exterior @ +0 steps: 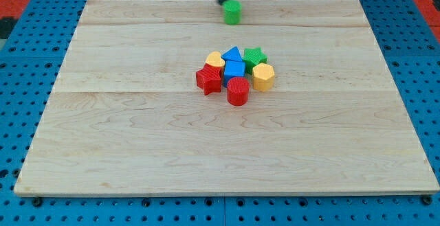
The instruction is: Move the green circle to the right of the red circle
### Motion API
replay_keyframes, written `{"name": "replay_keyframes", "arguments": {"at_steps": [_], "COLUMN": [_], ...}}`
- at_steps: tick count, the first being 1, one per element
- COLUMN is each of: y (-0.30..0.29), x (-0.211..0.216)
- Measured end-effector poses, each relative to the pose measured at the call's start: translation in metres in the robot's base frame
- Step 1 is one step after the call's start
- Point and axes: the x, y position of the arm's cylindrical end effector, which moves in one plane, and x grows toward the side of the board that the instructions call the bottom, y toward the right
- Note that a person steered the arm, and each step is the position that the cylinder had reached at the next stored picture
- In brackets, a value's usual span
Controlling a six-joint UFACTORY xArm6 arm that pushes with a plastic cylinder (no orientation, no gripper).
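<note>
The green circle (232,12) stands alone near the view's top, a little right of centre on the wooden board (103,137). My tip (223,1) is blurred and sits just at the green circle's upper left, touching or nearly touching it. The red circle (238,91) sits lower, at the bottom of a tight cluster in the board's middle. The green circle is well above the red circle, not beside it.
The cluster holds a red star (209,79), a yellow heart (215,59), a blue triangle (234,53), a blue cube (234,70), a green star (255,55) and a yellow hexagon (263,77). Blue pegboard surrounds the board.
</note>
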Motion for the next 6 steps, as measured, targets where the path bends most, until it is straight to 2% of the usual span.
{"name": "replay_keyframes", "arguments": {"at_steps": [1,2,3,4,6], "y": [0.057,0.072,0.052,-0.002,0.062], "x": [0.111,0.122,0.042,0.033,0.156]}}
